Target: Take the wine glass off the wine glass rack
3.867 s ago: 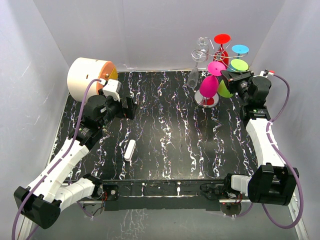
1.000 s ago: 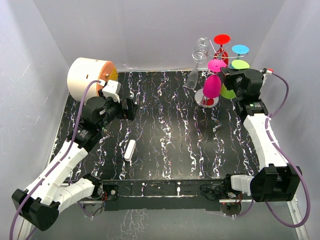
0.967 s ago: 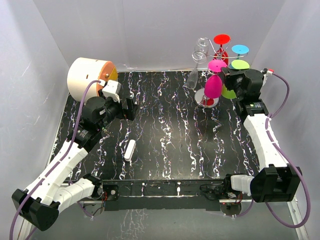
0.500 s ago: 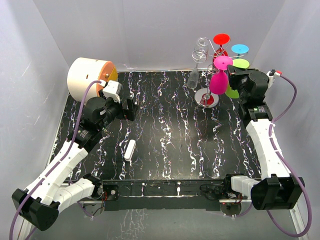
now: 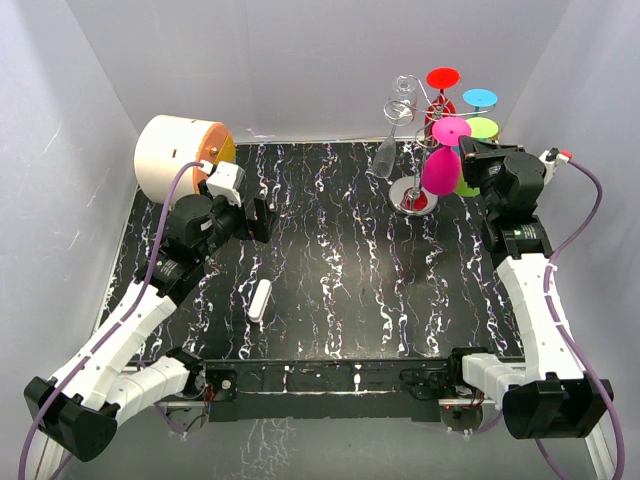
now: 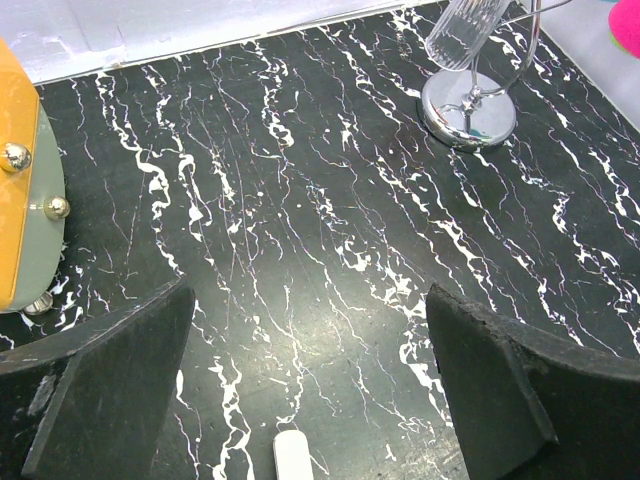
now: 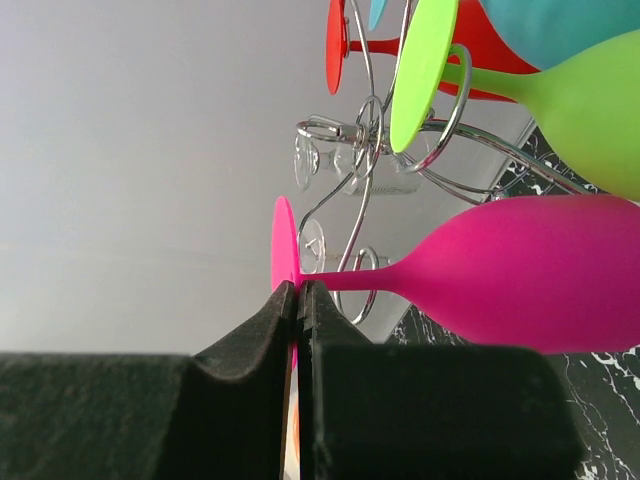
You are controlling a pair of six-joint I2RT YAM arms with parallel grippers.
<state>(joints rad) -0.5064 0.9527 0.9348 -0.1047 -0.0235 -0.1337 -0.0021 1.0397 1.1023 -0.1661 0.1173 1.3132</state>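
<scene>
Right arm (image 5: 525,290): reaches to the far right corner of the counter (image 5: 340,260). Grips the pink glass (image 5: 441,172) by its foot, with the jaws pinched flat on the disc's edge and no gap between them in the wrist view. Holds it bowl down, foot up, just right of the rack (image 5: 414,197) pole, bowl above the right side of the round base. Cannot tell whether the foot is free of the wire scrolls or caught in one.

Rack: stands upright at the far edge of the counter. Carries a red glass (image 5: 443,77), a blue glass (image 5: 480,97) and a green glass (image 5: 483,127) on its rear and right side, feet up. Also carries a clear glass (image 5: 387,155), hung bowl down on the left.

Left arm (image 5: 120,330): hangs over the left part of the counter, just in front of the cream drum (image 5: 170,150), well apart from the rack. Jaws spread wide — only counter and a small white piece show between them in the wrist view. Points toward the rack base in its wrist view.

Loose on the counter: a small white piece (image 5: 260,300), nearer the front edge than the left jaws, touching nothing.
</scene>
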